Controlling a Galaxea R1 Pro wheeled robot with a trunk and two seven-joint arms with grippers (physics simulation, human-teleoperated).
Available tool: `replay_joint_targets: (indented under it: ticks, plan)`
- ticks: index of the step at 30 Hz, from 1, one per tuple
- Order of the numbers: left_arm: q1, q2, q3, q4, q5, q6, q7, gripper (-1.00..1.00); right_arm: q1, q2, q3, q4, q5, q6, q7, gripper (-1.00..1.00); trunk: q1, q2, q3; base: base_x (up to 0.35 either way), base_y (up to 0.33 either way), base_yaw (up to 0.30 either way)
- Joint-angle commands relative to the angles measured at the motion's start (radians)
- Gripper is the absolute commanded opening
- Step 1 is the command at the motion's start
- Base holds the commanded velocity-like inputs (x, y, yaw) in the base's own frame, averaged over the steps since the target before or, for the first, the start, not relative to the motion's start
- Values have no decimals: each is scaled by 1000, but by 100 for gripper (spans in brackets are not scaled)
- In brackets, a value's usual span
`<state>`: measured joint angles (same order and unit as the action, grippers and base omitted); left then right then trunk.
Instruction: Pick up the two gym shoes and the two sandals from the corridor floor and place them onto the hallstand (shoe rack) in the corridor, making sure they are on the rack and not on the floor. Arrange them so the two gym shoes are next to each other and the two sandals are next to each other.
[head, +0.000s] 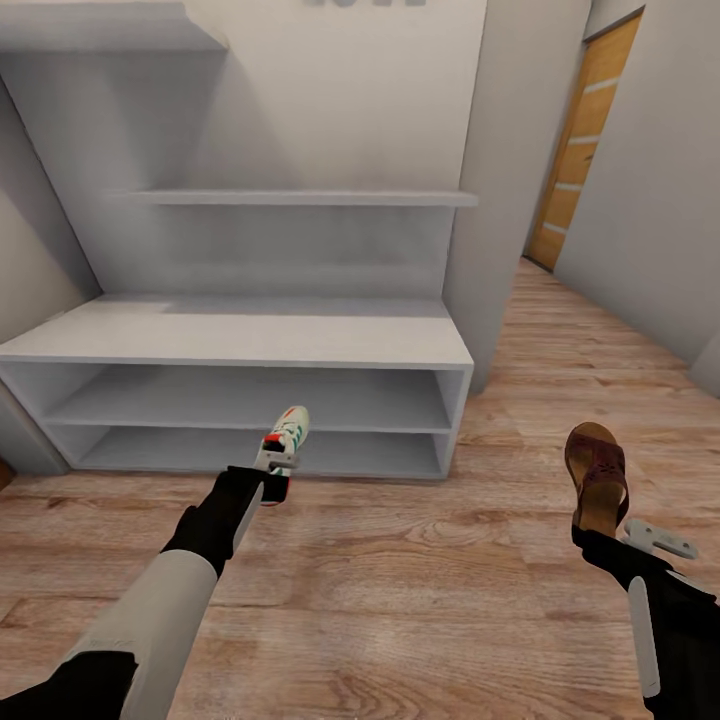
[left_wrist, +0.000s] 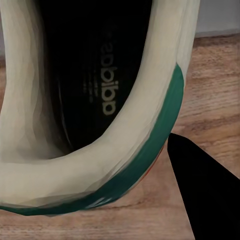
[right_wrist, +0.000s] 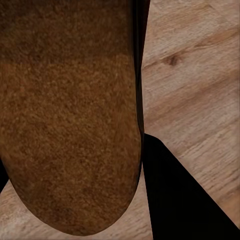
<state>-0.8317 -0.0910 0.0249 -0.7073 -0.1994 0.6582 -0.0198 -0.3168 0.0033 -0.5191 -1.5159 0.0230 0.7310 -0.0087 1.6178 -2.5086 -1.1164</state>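
Observation:
One gym shoe (head: 285, 440), white with green stripes and a green heel, hangs toe-forward in front of the hallstand's (head: 240, 340) lower shelves. My left gripper (head: 270, 487) is shut on its heel. The left wrist view looks into the gym shoe's dark opening (left_wrist: 95, 85) with its cream-white rim, one black finger (left_wrist: 205, 195) beside it. At the right, a brown sandal (head: 597, 472) is held over the corridor floor (head: 420, 580) with my right gripper (head: 598, 532) shut on its heel end. The right wrist view shows the sandal's footbed (right_wrist: 70, 125) and a black finger (right_wrist: 175, 200).
The hallstand's bench top and both low shelves are bare, with wall shelves (head: 300, 198) above. A grey wall pillar (head: 510, 200) stands at its right end. Beyond it the corridor runs back to an orange door (head: 585, 130).

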Motion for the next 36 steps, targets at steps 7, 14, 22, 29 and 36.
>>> replay_joint_targets:
  ticks: [7, 14, 22, 29, 36]
  plan:
    - [-1, -1, 3, -1, -6, 4, -3, -100, -1, 1, 0, -1, -2, 5, -4, -100, 1, -1, -9, 0, 0, 0]
    - [-1, -1, 3, -3, -6, 4, -3, -100, -1, 1, 1, -1, -2, 5, -4, -100, 1, -1, -9, 0, 0, 0]
    - [-1, -1, 3, -1, -6, 4, -3, -100, -1, 1, 0, -1, -2, 5, -4, -100, 1, -1, -9, 28, 0, 0]
    - [-1, -1, 3, -1, -5, 4, -3, -100, -1, 1, 1, -1, -2, 5, -4, -100, 1, -1, -9, 290, 0, 0]
    - [-1, -1, 3, -1, -5, 4, -3, -100, -1, 1, 0, -1, -2, 5, -4, -100, 1, -1, -11, 271, 0, 0]
